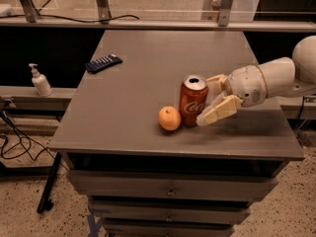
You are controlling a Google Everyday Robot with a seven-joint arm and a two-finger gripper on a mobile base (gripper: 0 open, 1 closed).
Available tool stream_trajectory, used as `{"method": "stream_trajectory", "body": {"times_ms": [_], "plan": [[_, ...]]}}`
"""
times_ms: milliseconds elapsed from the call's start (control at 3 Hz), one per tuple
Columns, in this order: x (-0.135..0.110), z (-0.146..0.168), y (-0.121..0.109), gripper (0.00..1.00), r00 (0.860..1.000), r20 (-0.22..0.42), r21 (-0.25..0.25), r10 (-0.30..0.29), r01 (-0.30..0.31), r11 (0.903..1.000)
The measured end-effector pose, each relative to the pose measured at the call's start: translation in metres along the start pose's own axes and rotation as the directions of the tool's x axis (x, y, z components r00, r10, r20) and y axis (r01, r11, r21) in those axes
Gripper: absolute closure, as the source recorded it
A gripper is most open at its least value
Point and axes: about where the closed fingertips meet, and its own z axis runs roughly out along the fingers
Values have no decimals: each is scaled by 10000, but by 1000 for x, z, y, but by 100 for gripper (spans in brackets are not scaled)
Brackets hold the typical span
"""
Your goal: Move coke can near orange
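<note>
The red coke can (192, 102) stands upright on the grey table (128, 107), just right of the orange (169, 118), with almost no gap between them. My gripper (206, 101) comes in from the right at the can's right side. Its fingers are spread: the near finger (218, 111) lies with its tip at the can's lower right edge, and the far finger (215, 82) sits behind the can's upper right. The can rests on the table on its own.
A dark remote-like device (103, 62) lies at the table's far left. A soap dispenser bottle (40, 81) stands on a lower ledge to the left. Drawers sit under the table's front edge, and cables lie on the floor at left.
</note>
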Motion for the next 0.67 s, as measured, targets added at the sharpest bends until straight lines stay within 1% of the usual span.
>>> {"method": "stream_trajectory", "body": {"times_ms": [333,667], "plan": [[-2,-11,-2,0,9999,-142,-15,-70,70,10000],[-22,-55,1,0,9989,-207,871,-423,440,9952]]}}
